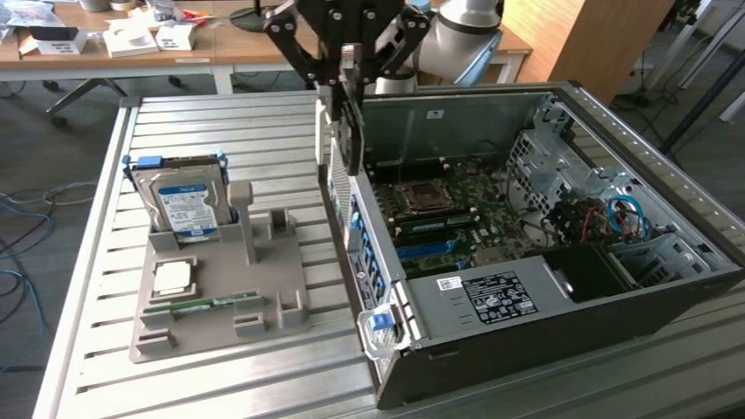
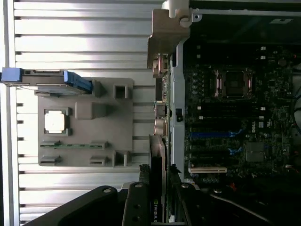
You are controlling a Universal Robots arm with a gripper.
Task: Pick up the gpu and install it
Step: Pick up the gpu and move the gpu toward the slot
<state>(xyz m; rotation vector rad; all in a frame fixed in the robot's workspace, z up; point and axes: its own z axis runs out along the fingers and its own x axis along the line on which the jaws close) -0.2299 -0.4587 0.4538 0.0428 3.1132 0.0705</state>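
The gpu (image 1: 347, 140) is a thin dark card hanging on edge, upright, above the rear wall of the open computer case (image 1: 582, 288). My gripper (image 1: 349, 83) is shut on its upper part, one finger on each face. In the wrist view the gpu (image 2: 157, 160) shows edge-on between my fingers (image 2: 136, 202), with a green logo label near them. It sits over the case's back edge, beside the motherboard (image 2: 235, 117) and its expansion slots (image 2: 211, 134).
A grey holder tray (image 1: 215, 297) lies on the slatted table at the exterior view's left. It carries a silver hard drive (image 1: 187, 205) standing upright, a square processor (image 1: 173, 278) and a green memory stick (image 1: 215, 304). Desks with boxes stand behind the table.
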